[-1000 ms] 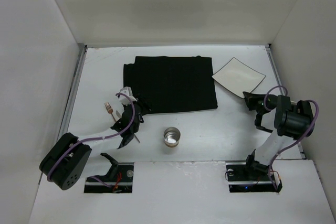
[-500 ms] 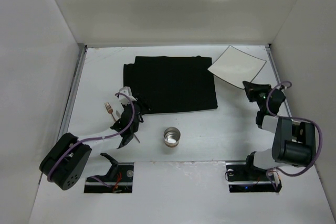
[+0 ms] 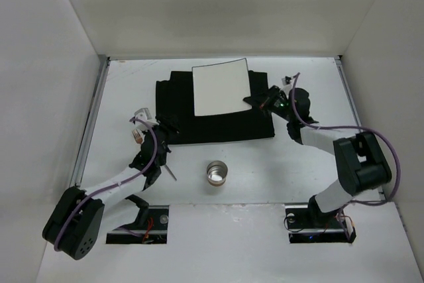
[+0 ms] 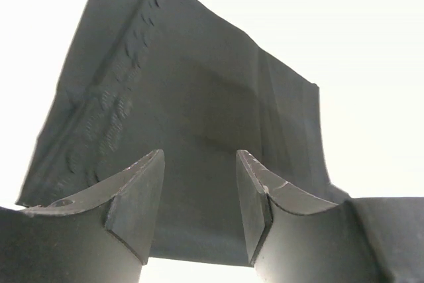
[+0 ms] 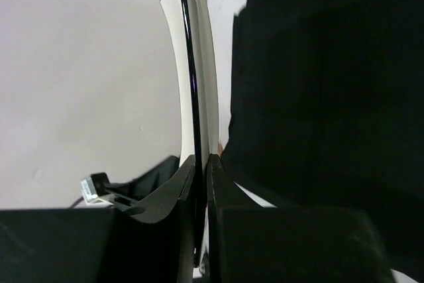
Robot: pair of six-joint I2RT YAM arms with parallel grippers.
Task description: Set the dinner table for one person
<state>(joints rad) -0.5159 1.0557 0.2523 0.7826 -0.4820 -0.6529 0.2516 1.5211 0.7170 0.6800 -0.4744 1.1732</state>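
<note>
The white dinner table (image 3: 278, 164) carries a black cloth mat (image 3: 212, 120). My right gripper (image 3: 255, 102) is shut on the right edge of a square white plate (image 3: 220, 87), which it holds over the mat's far part. In the right wrist view the plate (image 5: 192, 64) runs edge-on between my shut fingers (image 5: 201, 164), with the mat (image 5: 331, 84) to the right. My left gripper (image 3: 164, 129) is open and empty at the mat's near left corner. In the left wrist view its gripper (image 4: 199, 190) faces the wrinkled mat (image 4: 192, 111).
A metal cup (image 3: 216, 173) stands in front of the mat. A fork (image 3: 136, 136) lies left of my left arm, partly hidden by it. A thin utensil (image 3: 171, 171) lies by the left arm. White walls enclose the left, back and right sides.
My right gripper has swung left with the plate, from the back right of the table to over the mat. My left gripper has moved a little farther out, toward the mat's corner.
</note>
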